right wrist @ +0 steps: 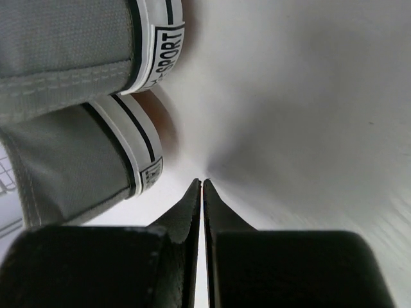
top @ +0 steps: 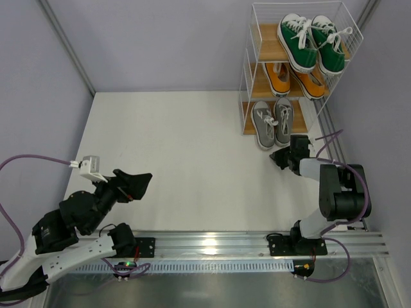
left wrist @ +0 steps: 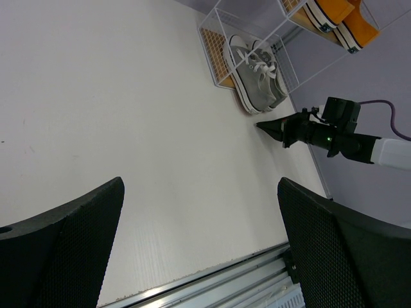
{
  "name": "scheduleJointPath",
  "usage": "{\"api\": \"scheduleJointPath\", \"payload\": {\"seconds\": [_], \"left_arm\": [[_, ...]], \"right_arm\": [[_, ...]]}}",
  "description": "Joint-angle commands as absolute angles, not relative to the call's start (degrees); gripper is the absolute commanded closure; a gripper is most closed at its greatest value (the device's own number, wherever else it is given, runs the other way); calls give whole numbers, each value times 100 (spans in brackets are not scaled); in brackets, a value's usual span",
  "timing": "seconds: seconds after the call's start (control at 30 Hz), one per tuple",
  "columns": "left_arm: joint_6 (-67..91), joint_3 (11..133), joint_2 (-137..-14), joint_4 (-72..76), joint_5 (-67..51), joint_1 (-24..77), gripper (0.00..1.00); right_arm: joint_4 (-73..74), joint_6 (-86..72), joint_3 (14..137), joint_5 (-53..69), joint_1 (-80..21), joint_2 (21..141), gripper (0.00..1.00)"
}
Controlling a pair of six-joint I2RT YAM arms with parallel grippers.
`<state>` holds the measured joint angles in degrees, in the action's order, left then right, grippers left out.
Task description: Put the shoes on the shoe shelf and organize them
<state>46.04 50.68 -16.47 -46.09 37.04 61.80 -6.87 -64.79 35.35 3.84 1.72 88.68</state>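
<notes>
The shoe shelf (top: 249, 70) stands at the back right. The green pair (top: 311, 42) is on its top board, the orange pair (top: 295, 79) on the middle board, the grey pair (top: 272, 122) on the bottom board with heels sticking out. My right gripper (top: 277, 158) is shut and empty, just in front of the grey heels (right wrist: 77, 96); its tips (right wrist: 202, 184) point at the table. My left gripper (top: 142, 179) is open and empty, far left near the front edge. The left wrist view shows the grey pair (left wrist: 255, 80) and the right gripper (left wrist: 264, 126).
Grey walls close the table at the back and both sides. The metal rail (top: 212, 244) with the arm bases runs along the front edge. The white table top (top: 186, 160) lies between the arms.
</notes>
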Motion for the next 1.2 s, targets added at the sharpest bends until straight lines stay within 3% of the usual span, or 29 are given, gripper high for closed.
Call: {"api": "scheduleJointPath", "payload": {"seconds": [0.0,0.27,0.57,0.83,1.17], "left_arm": [[4518,5097,-1679,-4473,3762,6187,0],[4570,5212,-1644,-4658,3806,6187,0],[4562,5291,-1635,-4746,3858,6196,0],[4684,5089,-1880,-4404,3411,6188,0],[4281,5132,-3822,-2710,2427,6188,0]], "right_arm": [[-1002,-6934,4093,404,1,9323,96],[-818,-7251,4947,27,0,9808,96],[-677,-7058,5028,-123,0,9756,96],[-185,-6522,3947,255,0,8528,96],[1729,-5134,3823,-165,254,6751,96]]}}
